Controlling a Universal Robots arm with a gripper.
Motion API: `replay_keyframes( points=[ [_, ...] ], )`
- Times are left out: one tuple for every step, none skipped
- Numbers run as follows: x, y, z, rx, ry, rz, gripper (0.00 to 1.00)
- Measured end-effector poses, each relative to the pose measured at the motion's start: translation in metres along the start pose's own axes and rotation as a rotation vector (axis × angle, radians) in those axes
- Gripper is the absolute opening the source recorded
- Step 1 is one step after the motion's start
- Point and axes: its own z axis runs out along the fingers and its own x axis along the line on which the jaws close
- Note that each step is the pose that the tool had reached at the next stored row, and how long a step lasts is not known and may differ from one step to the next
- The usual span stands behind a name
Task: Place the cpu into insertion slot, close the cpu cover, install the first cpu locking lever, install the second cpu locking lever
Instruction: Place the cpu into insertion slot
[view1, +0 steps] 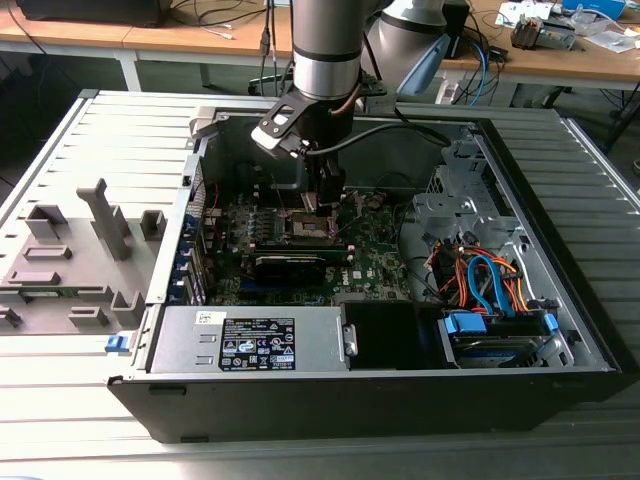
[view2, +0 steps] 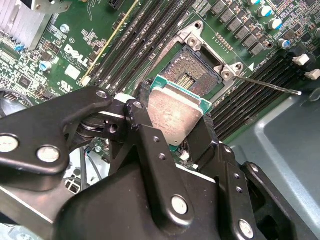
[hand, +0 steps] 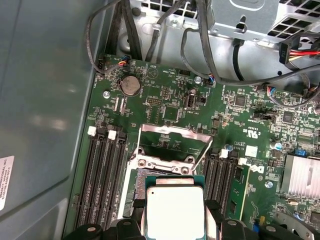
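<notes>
Over the green motherboard, the gripper clenched the cpu flat, hovering at the bare insertion slot's near edge.

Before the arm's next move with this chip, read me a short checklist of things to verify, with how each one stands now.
1. Grip: ok. The pincer clamps the cpu by two opposite edges.
2. Socket free: ok, nothing lies in it.
3. Cover open: ok, it stands raised off the socket.
4. Lever released: ok, it sticks out clear of the socket.
5. Cpu lined up square over the socket: cannot tell.
</notes>
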Motion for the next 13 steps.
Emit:
replay_keyframes(
  points=[
    [0.0000, 0.0000, 0.0000, 0.0001, -0.0003, 0.001, 0.55],
    [0.0000, 0.0000, 0.0000, 0.0004, -0.0009, 0.002, 0.55],
    [0.0000, 0.0000, 0.0000, 0.0005, -0.0013, 0.003, 0.55],
    [0.0000, 0.0000, 0.0000, 0.0006, -0.0016, 0.004, 0.55],
    [0.0000, 0.0000, 0.0000, 0.0008, -0.0020, 0.004, 0.55],
    [0.0000, 0.0000, 0.0000, 0.0009, -0.0023, 0.005, 0.55],
    [0.0000, 0.0000, 0.0000, 0.0010, -0.0028, 0.006, 0.55],
    [0.0000, 0.0000, 0.0000, 0.0011, -0.0030, 0.007, 0.55],
    [0.0000, 0.0000, 0.0000, 0.0013, -0.0035, 0.007, 0.55],
    [0.0000, 0.0000, 0.0000, 0.0014, -0.0038, 0.008, 0.55],
    [0.0000, 0.0000, 0.0000, 0.0015, -0.0041, 0.009, 0.55],
    [0.0000, 0.0000, 0.0000, 0.0017, -0.0045, 0.010, 0.55],
    [0.0000, 0.0000, 0.0000, 0.0018, -0.0049, 0.010, 0.55]
  ],
)
